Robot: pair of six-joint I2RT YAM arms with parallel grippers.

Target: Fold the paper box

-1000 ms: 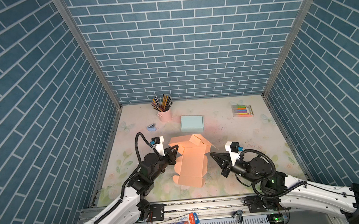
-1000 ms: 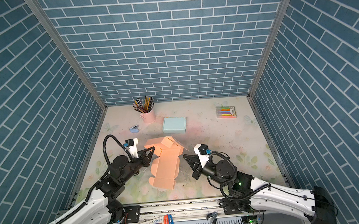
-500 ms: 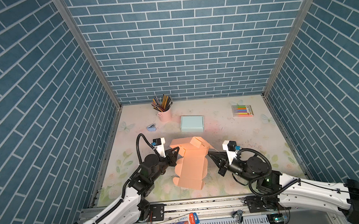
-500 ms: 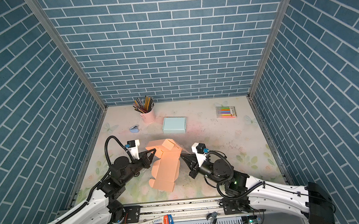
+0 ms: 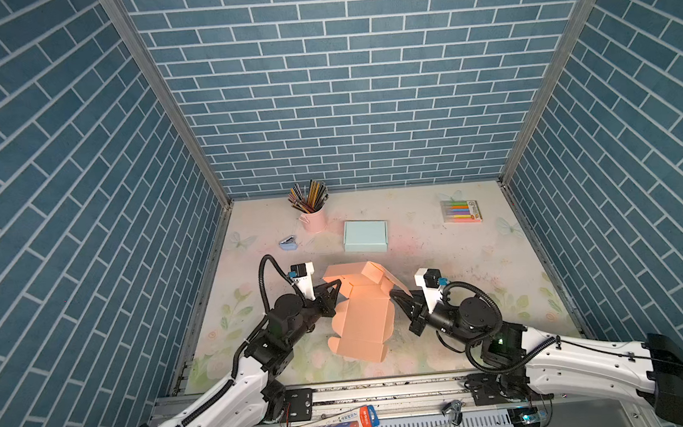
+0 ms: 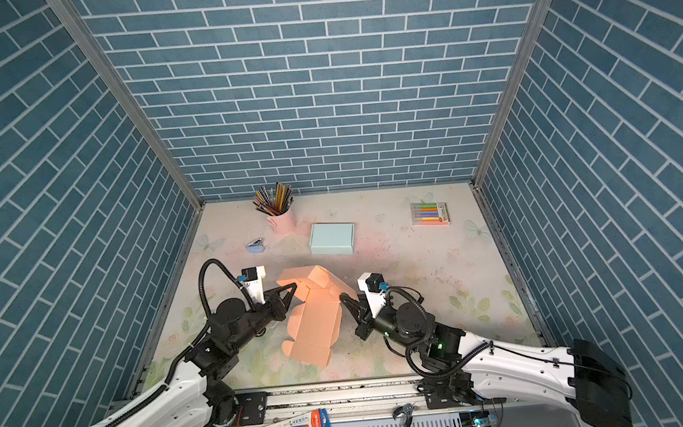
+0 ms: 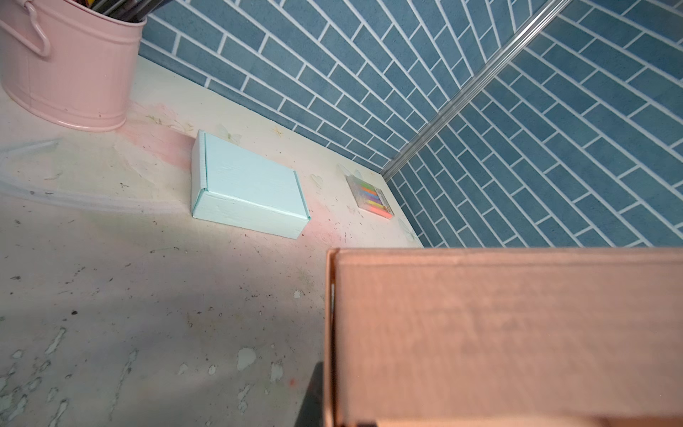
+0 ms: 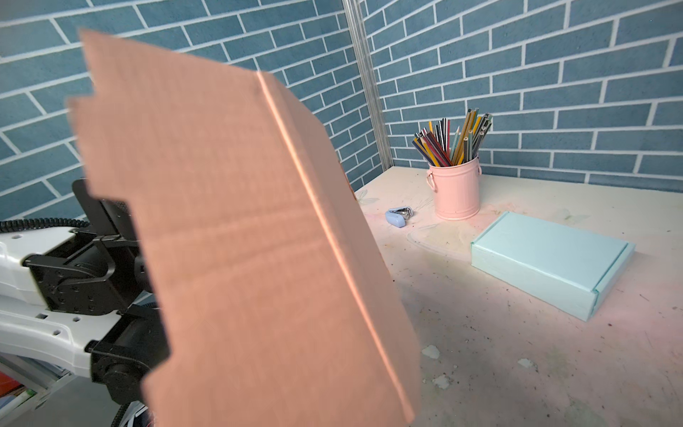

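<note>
The peach paper box [image 5: 363, 321] is partly folded and stands tilted on the front middle of the table in both top views, its far end folded up. My left gripper [image 5: 337, 285] is shut on the box's far left flap; up close in the left wrist view the box [image 7: 499, 332] fills the lower right of the frame and hides the fingers. From the right, my right gripper [image 5: 394, 296] is shut with its tip against the box's right edge. In the right wrist view a box panel [image 8: 240, 240] stands upright close in front, with the left arm behind it.
A pink cup of pencils [image 5: 313, 219] and a small blue stapler [image 5: 289, 243] stand at the back left. A closed light-blue box [image 5: 364, 235] lies behind the peach one. A marker pack [image 5: 461, 211] lies back right. Brick walls close three sides.
The right gripper has moved slightly left, still at the box's right edge. The box looks about as tilted and as wide as before. The left gripper has hardly moved.
</note>
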